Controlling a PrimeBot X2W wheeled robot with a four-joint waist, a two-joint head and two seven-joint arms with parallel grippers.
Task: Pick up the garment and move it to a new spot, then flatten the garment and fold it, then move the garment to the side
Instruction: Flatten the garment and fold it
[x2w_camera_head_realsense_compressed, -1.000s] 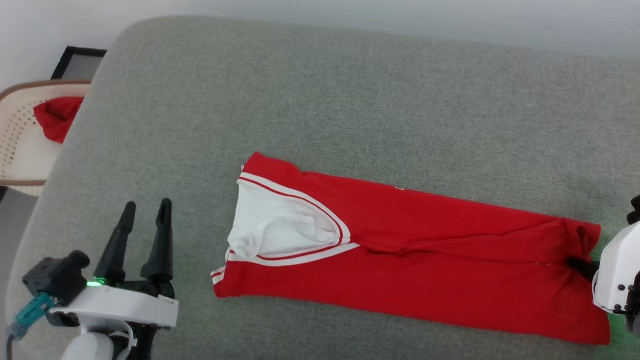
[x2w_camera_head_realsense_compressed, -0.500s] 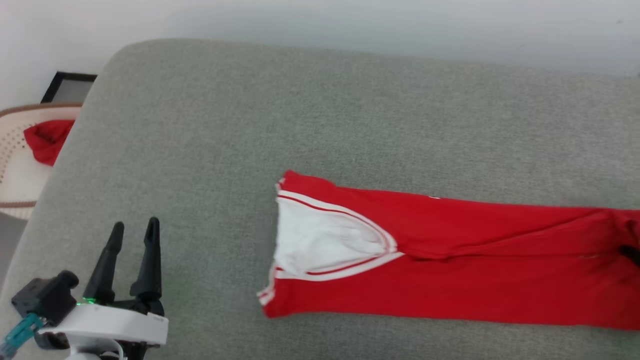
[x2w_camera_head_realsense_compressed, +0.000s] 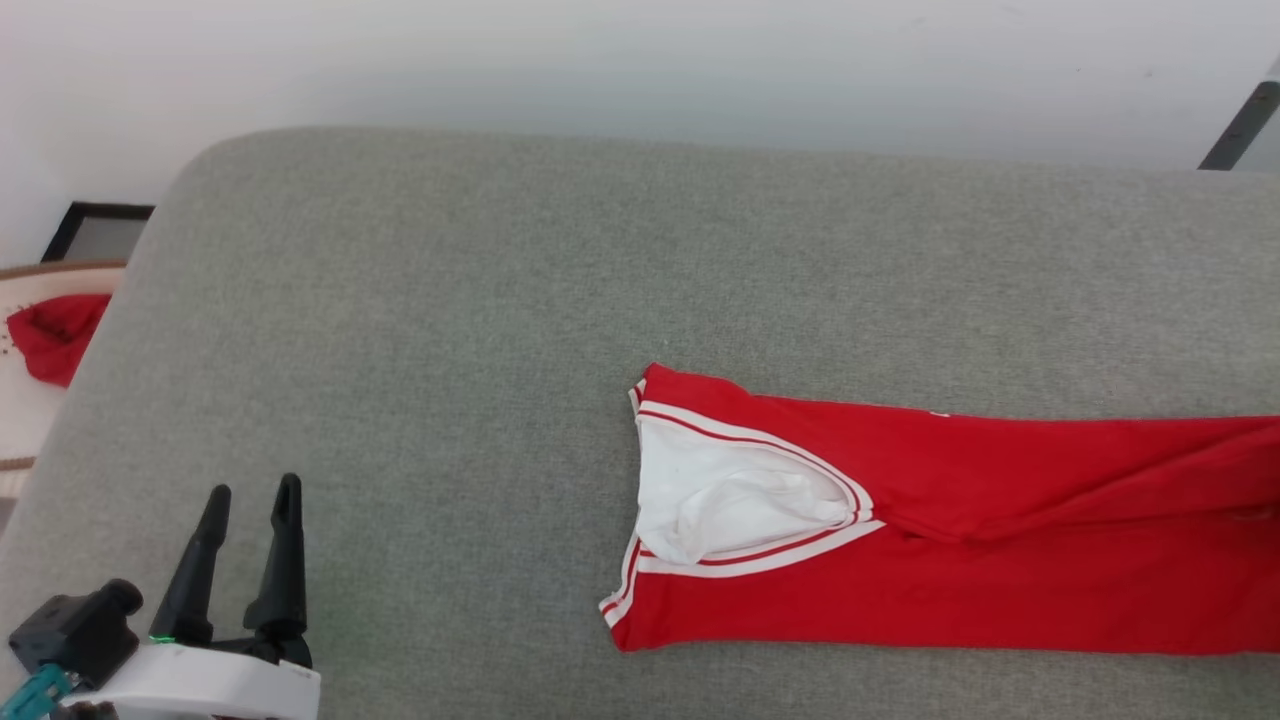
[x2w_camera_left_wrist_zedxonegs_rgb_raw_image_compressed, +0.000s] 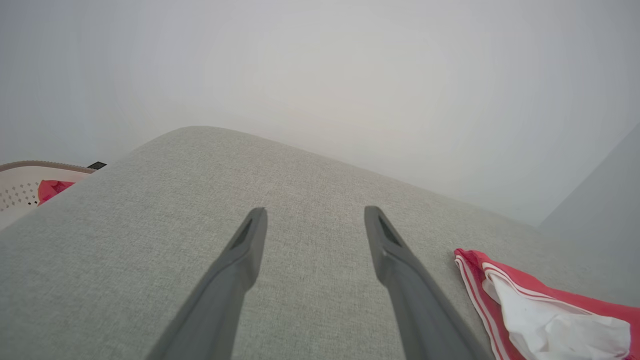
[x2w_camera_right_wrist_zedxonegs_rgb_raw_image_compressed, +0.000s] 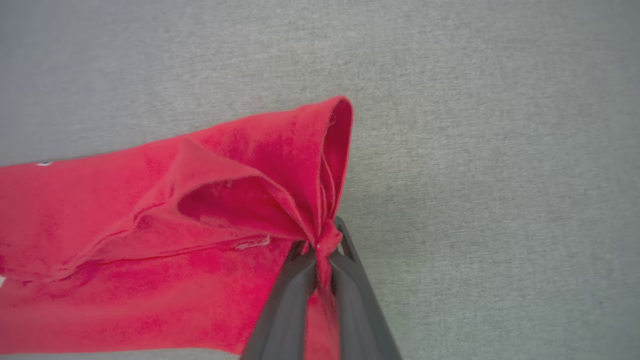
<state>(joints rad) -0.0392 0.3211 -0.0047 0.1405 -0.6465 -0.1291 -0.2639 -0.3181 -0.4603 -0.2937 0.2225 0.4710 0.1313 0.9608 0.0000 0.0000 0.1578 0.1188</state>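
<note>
Right gripper (x2w_camera_right_wrist_zedxonegs_rgb_raw_image_compressed: 320, 252) pinches a bunched red corner of the garment (x2w_camera_head_realsense_compressed: 1000, 560), which lies as a long folded strip across the grey cushion (x2w_camera_head_realsense_compressed: 450, 300), its white-lined collar end toward the empty, wide-open left gripper (x2w_camera_head_realsense_compressed: 254, 487), well apart. Any drag looks best kept low and slow, along the strip's length, so the lengthwise fold stays closed.
</note>
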